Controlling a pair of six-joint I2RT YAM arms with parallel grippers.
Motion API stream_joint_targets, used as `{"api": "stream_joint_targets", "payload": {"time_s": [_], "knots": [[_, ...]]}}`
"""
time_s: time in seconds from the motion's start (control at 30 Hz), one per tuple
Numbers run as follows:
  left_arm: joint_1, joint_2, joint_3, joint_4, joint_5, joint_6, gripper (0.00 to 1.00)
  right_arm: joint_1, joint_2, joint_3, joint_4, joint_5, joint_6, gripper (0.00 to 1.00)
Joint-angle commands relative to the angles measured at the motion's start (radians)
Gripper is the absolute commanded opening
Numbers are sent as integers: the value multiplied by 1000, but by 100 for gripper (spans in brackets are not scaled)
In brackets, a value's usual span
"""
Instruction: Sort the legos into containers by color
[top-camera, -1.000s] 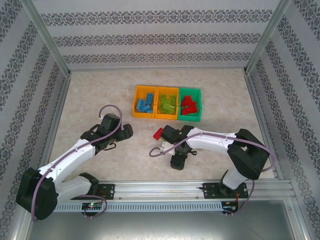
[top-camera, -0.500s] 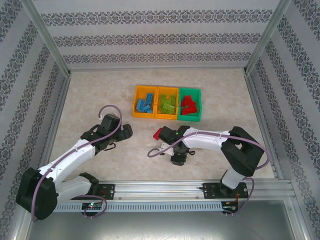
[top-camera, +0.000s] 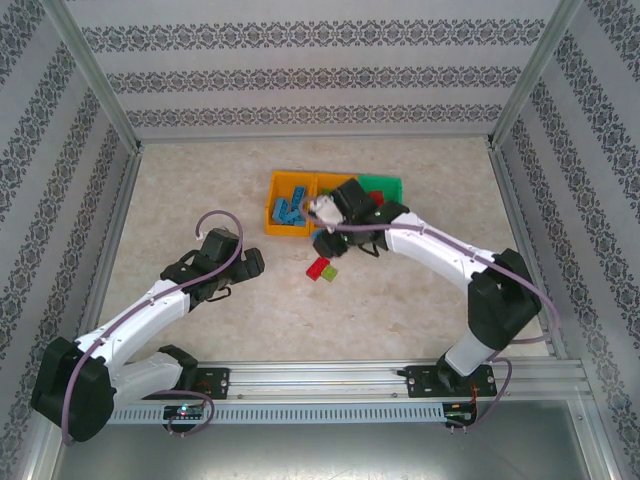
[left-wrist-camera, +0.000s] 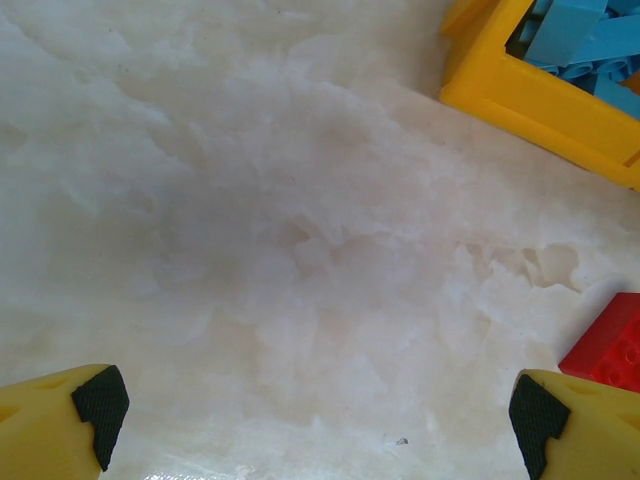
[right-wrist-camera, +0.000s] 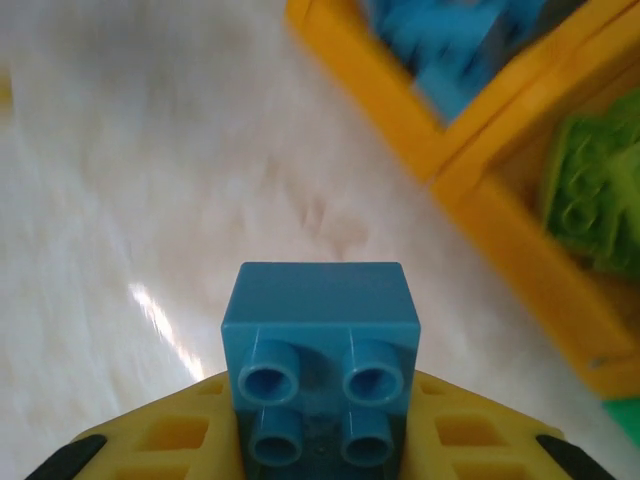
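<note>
Right wrist view has the right gripper (right-wrist-camera: 320, 450) clamped on a blue brick (right-wrist-camera: 320, 330) beside the bins (right-wrist-camera: 370, 90) near the table's (right-wrist-camera: 150, 150) far edge, left gripper (left-wrist-camera: 315, 410) agape; released off-line, it could land among the green bricks (right-wrist-camera: 590, 190).

left arm (top-camera: 150, 305): low, elbow bent, reaching forward and right | left gripper (left-wrist-camera: 315, 415): jaws spread wide | right arm (top-camera: 440, 255): stretched forward and left | right gripper (right-wrist-camera: 320, 445): fingers clamped on blue brick (right-wrist-camera: 320, 320), studs toward wrist
</note>
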Motion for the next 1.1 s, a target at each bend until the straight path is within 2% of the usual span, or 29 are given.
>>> {"api": "stream_joint_targets", "payload": {"time_s": [0.0, 0.1, 0.23, 0.37, 0.6, 0.73, 0.93, 1.07], "knots": [[-10, -16, -18, 4, -7, -13, 100, -52, 125, 142, 74, -109, 274, 26], [-10, -20, -13, -3, -6, -11, 100, -90, 246, 277, 103, -187, 434, 25], [-10, -31, -17, -9, -4, -16, 100, -102, 386, 450, 82, -198, 538, 27], [-10, -48, -29, -10, -3, -26, 100, -113, 494, 584, 53, -182, 599, 28], [-10, -74, -51, -11, -1, -35, 100, -124, 641, 792, -28, -145, 599, 31], [-10, -80, -49, -18, 1, -34, 100, -128, 698, 863, -63, -142, 602, 40], [-10, -92, -47, -24, 1, -33, 100, -138, 719, 865, -47, -127, 610, 51], [-10, -93, -47, -28, 6, -33, 100, -138, 704, 863, -42, -137, 601, 62]]}}
